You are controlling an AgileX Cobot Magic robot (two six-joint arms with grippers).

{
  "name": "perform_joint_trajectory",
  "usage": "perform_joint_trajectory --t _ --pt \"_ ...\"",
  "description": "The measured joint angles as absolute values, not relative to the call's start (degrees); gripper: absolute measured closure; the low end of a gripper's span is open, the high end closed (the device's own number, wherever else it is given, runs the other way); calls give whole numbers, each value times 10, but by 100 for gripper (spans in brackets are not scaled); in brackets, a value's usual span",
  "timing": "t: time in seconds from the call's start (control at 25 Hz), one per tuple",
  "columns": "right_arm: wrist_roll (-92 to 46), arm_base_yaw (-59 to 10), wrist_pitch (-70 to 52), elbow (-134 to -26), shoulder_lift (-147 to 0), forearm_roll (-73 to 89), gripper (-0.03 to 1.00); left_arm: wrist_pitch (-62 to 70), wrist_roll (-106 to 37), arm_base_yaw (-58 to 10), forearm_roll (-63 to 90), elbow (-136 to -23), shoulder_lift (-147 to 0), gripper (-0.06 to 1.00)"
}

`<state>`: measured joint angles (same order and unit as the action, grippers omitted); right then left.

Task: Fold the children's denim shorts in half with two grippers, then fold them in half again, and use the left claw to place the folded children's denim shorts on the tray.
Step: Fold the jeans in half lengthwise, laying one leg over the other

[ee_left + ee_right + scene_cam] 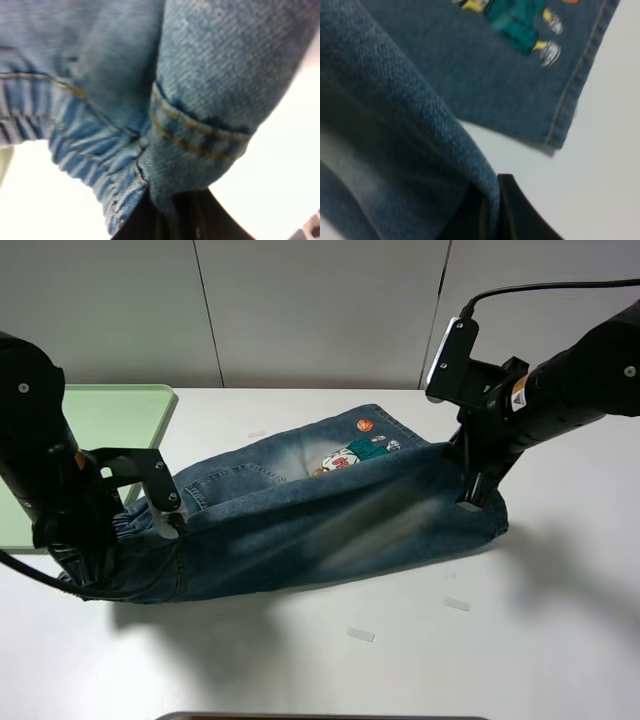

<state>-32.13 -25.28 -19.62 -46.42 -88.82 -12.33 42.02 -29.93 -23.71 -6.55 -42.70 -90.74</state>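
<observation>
The children's denim shorts (330,520) hang lifted between my two grippers over the white table, the near half raised and draped. The far leg with the cartoon patch (350,453) still lies on the table. My left gripper (100,565) is shut on the ruched waistband end; the left wrist view shows denim (200,90) pinched in the black fingers (192,220). My right gripper (470,502) is shut on the leg hem end; the right wrist view shows the fold (410,150) in its fingers (520,215), with the patch (520,22) below. The light-green tray (130,410) sits at the far left, partly behind the left arm.
Small bits of clear tape (361,634) lie on the white table (560,640) in front of the shorts. A grey panelled wall stands behind the table. A dark object's edge shows at the bottom of the exterior view (320,716).
</observation>
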Motion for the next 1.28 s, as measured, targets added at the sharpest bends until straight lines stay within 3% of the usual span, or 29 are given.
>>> perform_joint_trajectory --t 0.64,1.28 --pt "-289 -253 -151 -578 -997 -125 99 287 -270 -141 -107 -427 -907 90" --pt "-289 -253 -46 -593 -1033 -126 99 226 -262 -129 -123 -427 -908 90"
